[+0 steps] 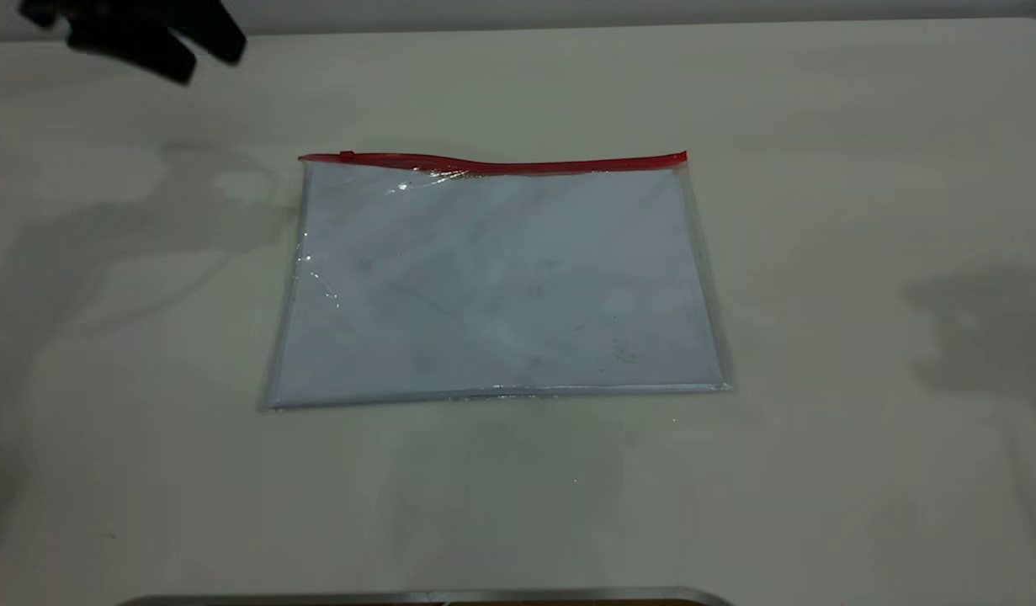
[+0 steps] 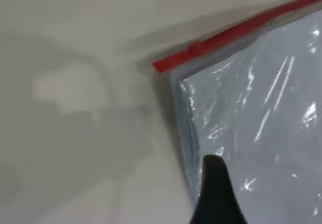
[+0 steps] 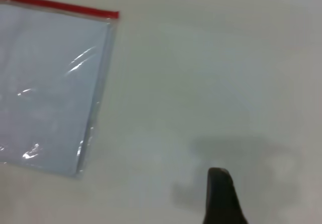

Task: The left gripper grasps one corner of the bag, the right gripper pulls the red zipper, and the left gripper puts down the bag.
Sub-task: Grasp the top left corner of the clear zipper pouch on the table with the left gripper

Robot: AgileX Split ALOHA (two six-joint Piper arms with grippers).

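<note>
The clear bag point(image 1: 496, 282) lies flat in the middle of the table, a pale sheet inside. Its red zipper point(image 1: 501, 165) runs along the far edge, with the slider tab point(image 1: 346, 156) near the left end. The red-strip corner point(image 1: 303, 158) at that end stands a little off the table. My left gripper point(image 1: 210, 61) hovers open and empty above the table, near that corner. In the left wrist view one of its fingers point(image 2: 214, 189) shows over the bag point(image 2: 261, 133) near the corner point(image 2: 158, 65). My right gripper is outside the exterior view; one finger point(image 3: 220, 194) shows over bare table, right of the bag point(image 3: 50, 88).
The pale table point(image 1: 863, 168) has its far edge along the top of the exterior view. A grey metal edge point(image 1: 425, 598) lies at the near side. Arm shadows fall at the left and right of the bag.
</note>
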